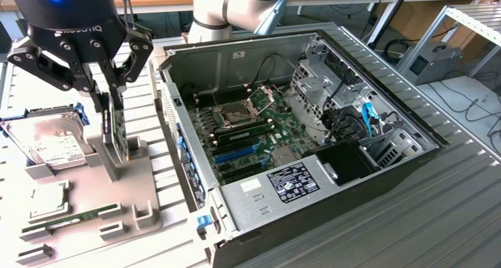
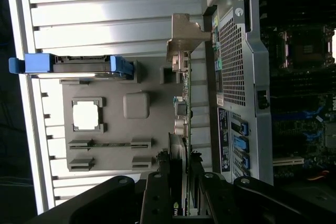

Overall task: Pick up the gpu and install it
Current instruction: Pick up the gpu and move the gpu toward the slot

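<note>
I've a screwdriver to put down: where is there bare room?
The ribbed table on the exterior view's right of the case is bare. The tray is crowded: drive, CPU, RAM, gpu, gripper above.

The graphics card [image 1: 117, 133] is standing upright on its long edge in a slot of the grey holder [image 1: 86, 162], on the exterior view's left, well apart from the open computer case [image 1: 376, 180]. It is showing as a thin, dark, flat board with a green edge. In the wrist view it [image 2: 187, 103] is appearing edge-on, its silver bracket [image 2: 185, 38] at the end far from the gripper [image 2: 181, 182], whose fingers are pressing both its faces.
</note>
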You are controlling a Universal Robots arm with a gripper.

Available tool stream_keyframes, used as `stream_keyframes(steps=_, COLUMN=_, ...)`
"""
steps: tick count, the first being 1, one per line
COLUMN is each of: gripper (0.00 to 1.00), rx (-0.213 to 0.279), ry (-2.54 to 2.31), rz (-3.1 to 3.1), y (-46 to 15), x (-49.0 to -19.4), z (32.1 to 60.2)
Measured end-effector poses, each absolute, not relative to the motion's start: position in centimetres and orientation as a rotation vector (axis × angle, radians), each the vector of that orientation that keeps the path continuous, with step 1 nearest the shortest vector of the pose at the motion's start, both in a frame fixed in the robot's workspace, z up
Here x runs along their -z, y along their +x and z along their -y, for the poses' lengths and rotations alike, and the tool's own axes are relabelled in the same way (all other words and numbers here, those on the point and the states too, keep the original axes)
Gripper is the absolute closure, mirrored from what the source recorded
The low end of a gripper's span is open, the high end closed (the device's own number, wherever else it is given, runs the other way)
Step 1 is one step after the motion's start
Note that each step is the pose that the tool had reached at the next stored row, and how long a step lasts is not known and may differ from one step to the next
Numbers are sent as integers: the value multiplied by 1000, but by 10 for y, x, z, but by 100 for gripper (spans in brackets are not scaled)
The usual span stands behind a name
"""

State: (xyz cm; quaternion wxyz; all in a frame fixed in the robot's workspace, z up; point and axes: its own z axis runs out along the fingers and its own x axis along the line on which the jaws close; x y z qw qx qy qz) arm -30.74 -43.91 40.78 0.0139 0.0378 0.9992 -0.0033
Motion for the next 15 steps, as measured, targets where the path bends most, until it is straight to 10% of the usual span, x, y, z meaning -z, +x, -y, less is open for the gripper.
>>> stream_keyframes(steps=15, gripper=74, rx=10, ry=118, rz=-3112, y=-307, x=-412, z=439)
